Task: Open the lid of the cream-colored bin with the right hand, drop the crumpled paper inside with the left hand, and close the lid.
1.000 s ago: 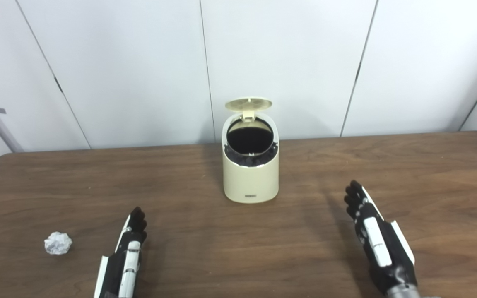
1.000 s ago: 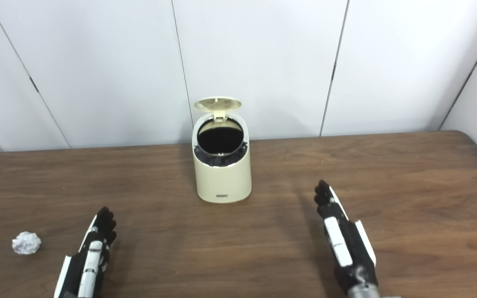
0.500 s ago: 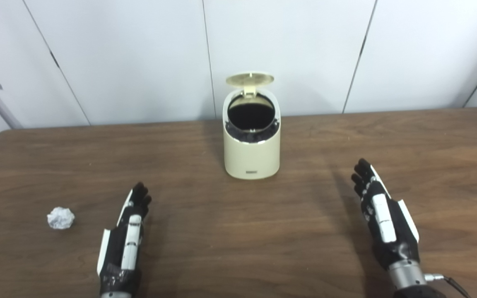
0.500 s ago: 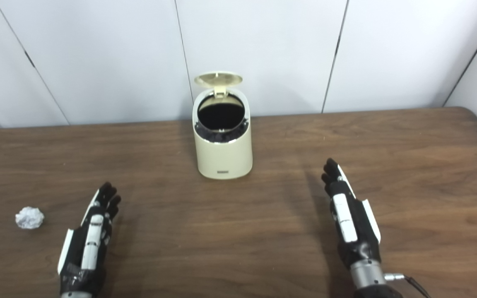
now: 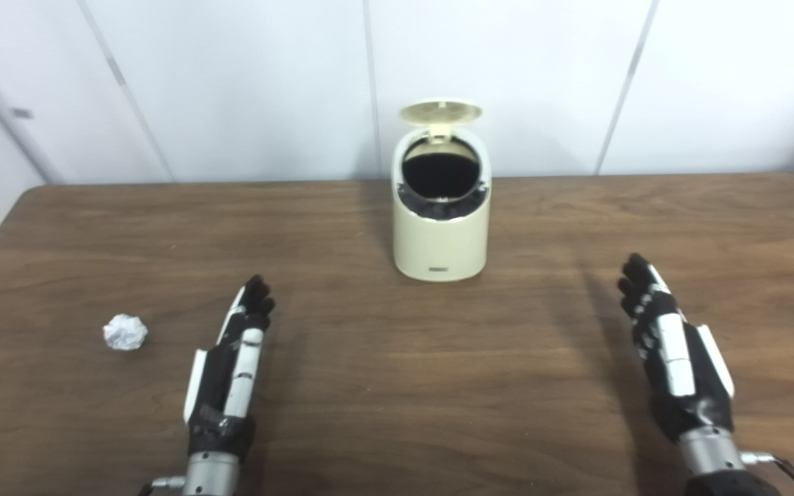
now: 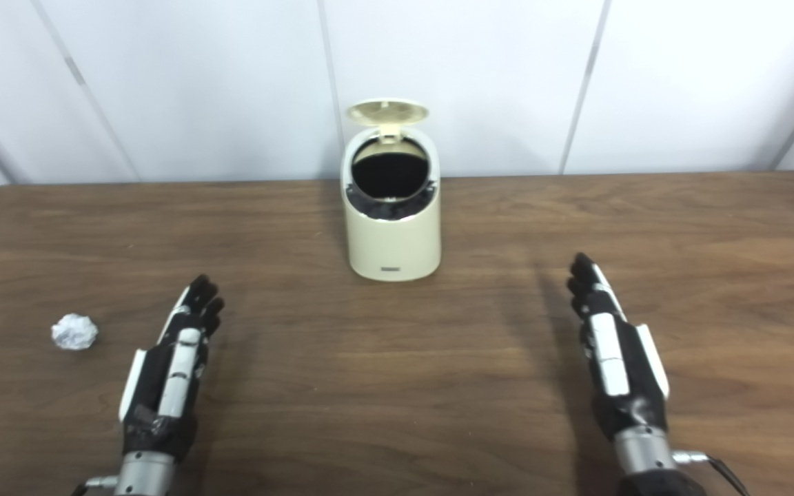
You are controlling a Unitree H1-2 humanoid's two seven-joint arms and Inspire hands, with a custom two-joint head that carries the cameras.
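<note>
From my left eye, my left hand (image 5: 228, 368) lies low over the wooden table (image 5: 369, 386), edge-on, fingers straight and pointing away from me, holding nothing. My right hand (image 5: 673, 358) stands the same way on the far side, fingers stretched out and loosely together, empty. The crumpled paper (image 5: 125, 332) sits on the table to the left of my left hand, near it but apart. The cream-colored bin (image 5: 442, 227) stands upright toward the back middle, well apart from both hands, its lid (image 5: 440, 112) tipped up behind the dark mouth. Bare wood runs between my hands and up to the bin. The table's left edge slants in beyond the paper.

From my right eye, my left hand (image 6: 169, 372) and right hand (image 6: 614, 358) show the same flat, extended pose, both empty. The paper (image 6: 74, 331) lies between my left hand and the table's left edge. The bin (image 6: 391, 220) is near the rear edge, before the white wall panels (image 6: 231, 83). The table's right rear corner curves in at the far right, with open wood beyond my right hand.
</note>
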